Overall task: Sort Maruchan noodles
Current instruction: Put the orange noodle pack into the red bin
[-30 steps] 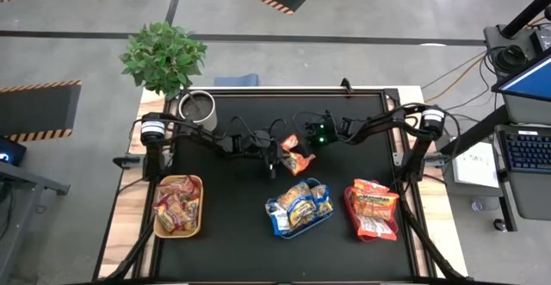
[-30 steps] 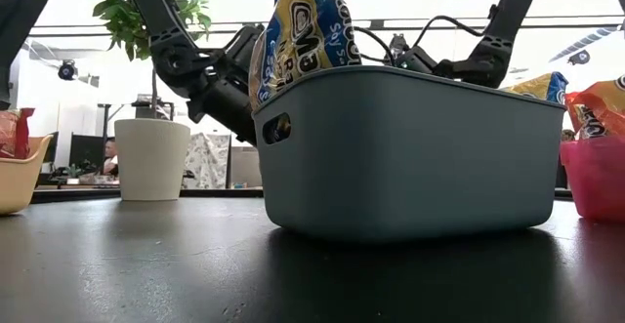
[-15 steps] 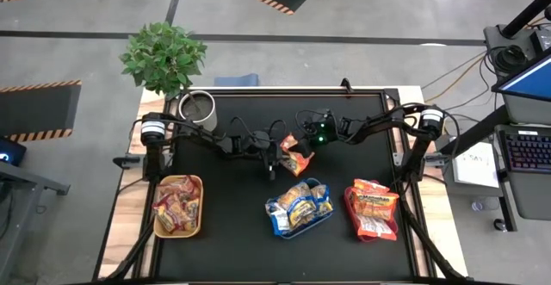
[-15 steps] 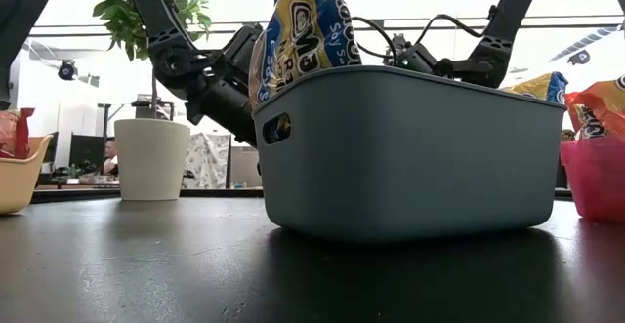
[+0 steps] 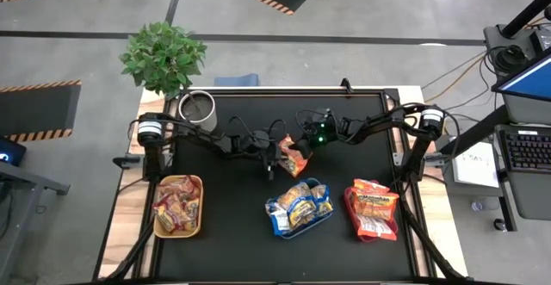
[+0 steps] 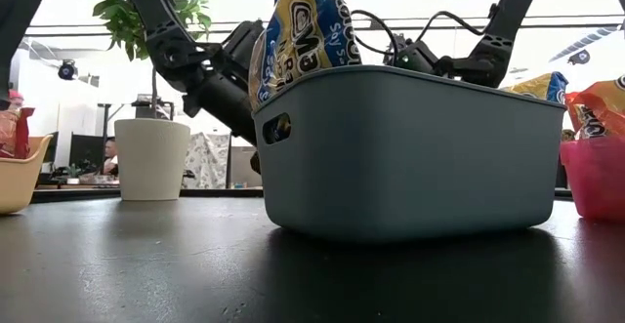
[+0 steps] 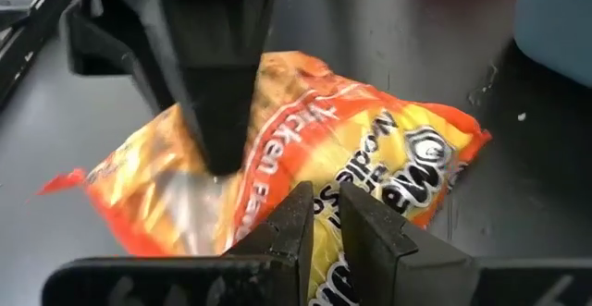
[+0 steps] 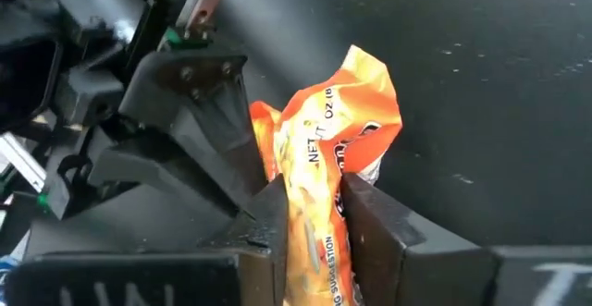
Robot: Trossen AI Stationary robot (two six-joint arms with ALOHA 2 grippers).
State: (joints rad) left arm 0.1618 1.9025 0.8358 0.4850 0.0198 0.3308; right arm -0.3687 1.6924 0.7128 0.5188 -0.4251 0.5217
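Right wrist view shows what the high view blurs: the right pincer [image 8: 310, 215] clamps the orange packet [image 8: 338, 130] edge-on, opposite the left pincer [image 7: 319, 215], which pinches the same crinkled packet between both, above the desk [image 5: 232, 203].

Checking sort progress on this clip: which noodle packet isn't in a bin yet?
The orange packet at mid-table, pinched between the left hand and right hand. All other packets lie in the yellow, blue and red bins.
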